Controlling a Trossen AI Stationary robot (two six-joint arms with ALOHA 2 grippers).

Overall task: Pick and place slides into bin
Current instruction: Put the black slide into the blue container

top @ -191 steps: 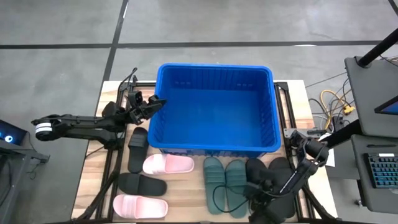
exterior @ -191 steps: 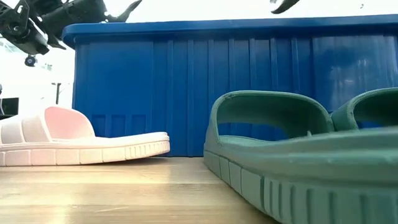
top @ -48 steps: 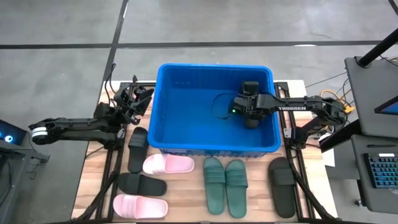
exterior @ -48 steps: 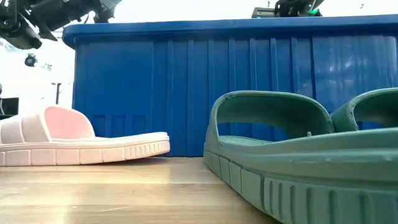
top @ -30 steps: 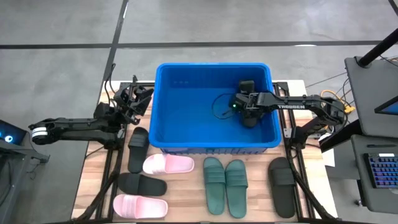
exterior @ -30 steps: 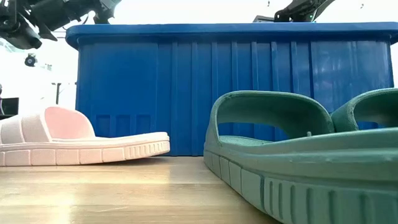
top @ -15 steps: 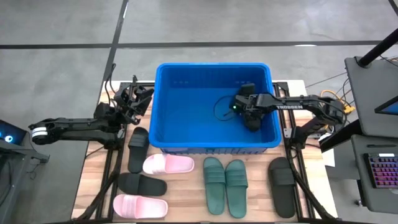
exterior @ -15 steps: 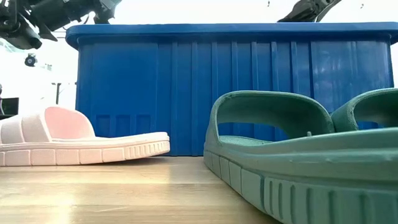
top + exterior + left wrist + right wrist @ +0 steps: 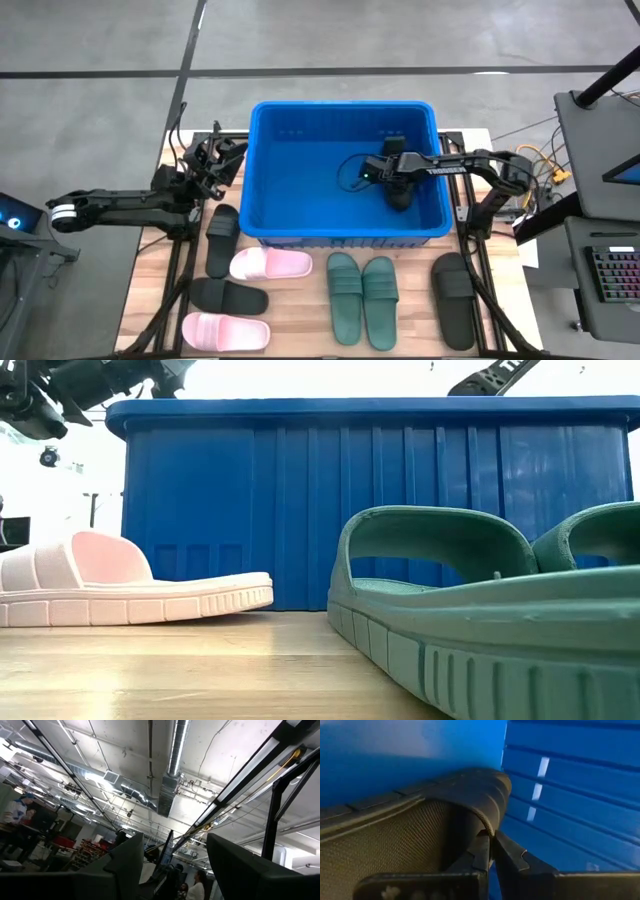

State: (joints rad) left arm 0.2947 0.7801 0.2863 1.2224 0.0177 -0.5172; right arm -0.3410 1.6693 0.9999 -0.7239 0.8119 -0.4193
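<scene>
The blue bin (image 9: 300, 180) stands at the table's far middle. My right gripper (image 9: 392, 180) reaches into its right half, shut on a black slide (image 9: 399, 196), which also fills the right wrist view (image 9: 395, 835). My left gripper (image 9: 226, 158) waits open beside the bin's left wall, pointing up at the ceiling (image 9: 172, 870). Lying on their soles in front of the bin are two pink slides (image 9: 270, 264) (image 9: 225, 331), two green slides (image 9: 343, 297) (image 9: 380, 300) and three black ones (image 9: 222, 240) (image 9: 228, 296) (image 9: 455, 298). My right gripper pinches the edge of the black slide's strap (image 9: 492, 827) between its two fingers (image 9: 482, 855). It slants down into the bin from the right. The slide is low inside the bin by the right wall; whether it touches the floor I cannot tell.
A black cable loop (image 9: 350, 168) hangs by my right arm inside the bin. Black frame rails (image 9: 180, 290) run along the table's left and right sides. In the low view a green slide (image 9: 450, 620) and a pink one (image 9: 120, 585) lie before the bin wall.
My right gripper has moved across into the bin with the black slide, rolling a little, and stays shut on it. The slide has gone across with it to near the bin's right wall.
</scene>
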